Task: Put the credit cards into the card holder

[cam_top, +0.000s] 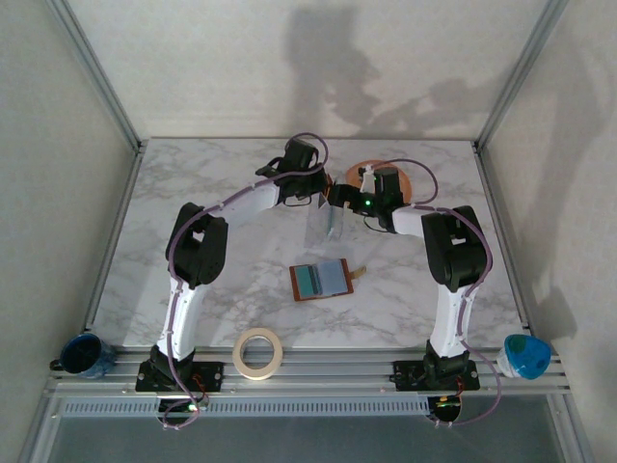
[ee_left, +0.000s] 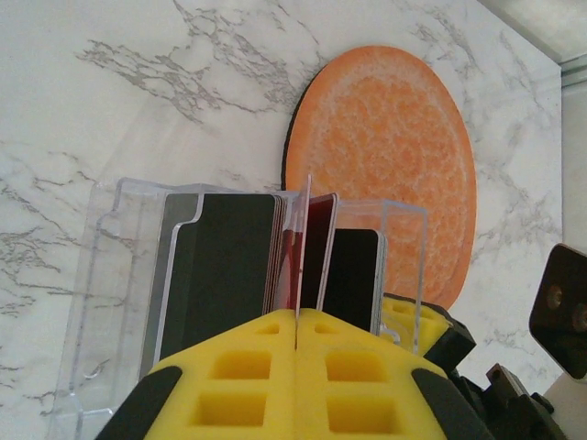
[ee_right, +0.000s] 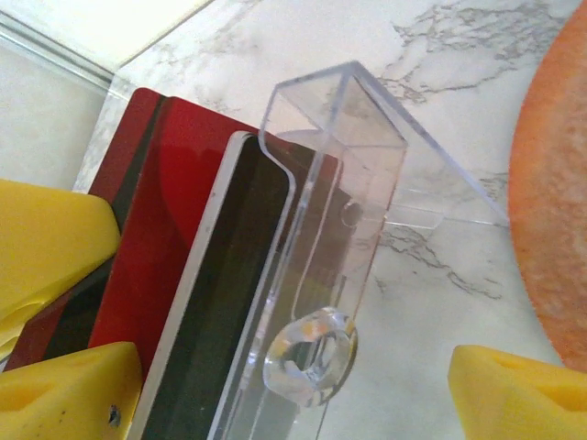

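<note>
Top external, above a white, grey-veined marble table [cam_top: 241, 289]: near centre, a small brown item lying flat, two patches, one teal and one pale blue-grey, side by side on its face. Farther back, between the two wrists, the card holder, a clear plastic case [cam_top: 328, 227], its underside hard to make out. Left wrist: left gripper [ee_left: 296, 321], blocky yellow foam pads pressed together on a thin card, seen edge-on, at that case; dark and red credit cards [ee_left: 229, 266] standing in its slots, glossy, near ends cut off behind the pads. Right wrist: right gripper [ee_right: 284, 362], yellow fingers spread wide on either side of the case, clamped on nothing; a rounded clear tab with a hole between them. Beyond the case, a round orange plate [ee_left: 385, 156], pebbled and matte, partly hidden behind the right arm from above.
</note>
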### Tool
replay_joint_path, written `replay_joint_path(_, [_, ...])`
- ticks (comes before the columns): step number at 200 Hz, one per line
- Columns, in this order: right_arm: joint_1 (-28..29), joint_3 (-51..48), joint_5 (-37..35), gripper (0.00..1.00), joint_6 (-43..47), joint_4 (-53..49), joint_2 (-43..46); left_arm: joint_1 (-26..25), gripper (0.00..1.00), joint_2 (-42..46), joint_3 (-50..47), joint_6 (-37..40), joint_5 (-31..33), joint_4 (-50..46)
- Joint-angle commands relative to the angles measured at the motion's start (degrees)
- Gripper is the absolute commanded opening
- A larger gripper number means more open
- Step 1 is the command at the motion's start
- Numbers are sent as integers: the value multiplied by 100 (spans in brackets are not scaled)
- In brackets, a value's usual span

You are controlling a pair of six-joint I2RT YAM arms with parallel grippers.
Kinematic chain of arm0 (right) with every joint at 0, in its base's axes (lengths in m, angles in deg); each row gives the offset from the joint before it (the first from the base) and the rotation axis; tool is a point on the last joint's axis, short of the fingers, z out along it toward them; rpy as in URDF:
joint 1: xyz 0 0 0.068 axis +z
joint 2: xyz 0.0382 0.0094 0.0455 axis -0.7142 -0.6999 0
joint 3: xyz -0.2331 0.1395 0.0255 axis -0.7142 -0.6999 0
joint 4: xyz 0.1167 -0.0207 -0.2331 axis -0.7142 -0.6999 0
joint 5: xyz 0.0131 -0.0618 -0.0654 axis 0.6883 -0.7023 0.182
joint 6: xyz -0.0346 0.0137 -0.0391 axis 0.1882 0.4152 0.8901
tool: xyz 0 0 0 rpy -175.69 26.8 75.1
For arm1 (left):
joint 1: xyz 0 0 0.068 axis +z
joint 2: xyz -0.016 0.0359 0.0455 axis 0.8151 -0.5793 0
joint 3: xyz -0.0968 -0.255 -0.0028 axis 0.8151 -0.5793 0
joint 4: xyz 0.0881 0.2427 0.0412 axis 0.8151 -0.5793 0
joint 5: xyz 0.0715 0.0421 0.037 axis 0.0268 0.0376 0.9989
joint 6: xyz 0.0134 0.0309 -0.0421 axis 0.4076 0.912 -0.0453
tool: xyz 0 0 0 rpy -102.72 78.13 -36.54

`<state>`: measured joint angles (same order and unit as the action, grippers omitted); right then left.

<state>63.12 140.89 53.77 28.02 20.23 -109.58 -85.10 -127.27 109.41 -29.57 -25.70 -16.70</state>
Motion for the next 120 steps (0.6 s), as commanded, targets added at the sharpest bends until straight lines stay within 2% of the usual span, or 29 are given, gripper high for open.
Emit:
replay_joint_path(1, [39, -17, -296, 87, -26, -283, 73, -105, 0, 318, -126, -112, -287, -58])
replay_joint_path(33, [0, -212, 225, 94, -121, 100, 327, -103, 0, 300, -144, -100, -329, 0])
replay_joint_path(61, [-48, -292, 642, 97, -184, 320, 421, -101, 0, 301, -143, -108, -349, 13])
replay_joint_path(120, [-88, -480, 617, 99, -228, 372, 526, -96, 0, 275, -84, -80, -269, -9])
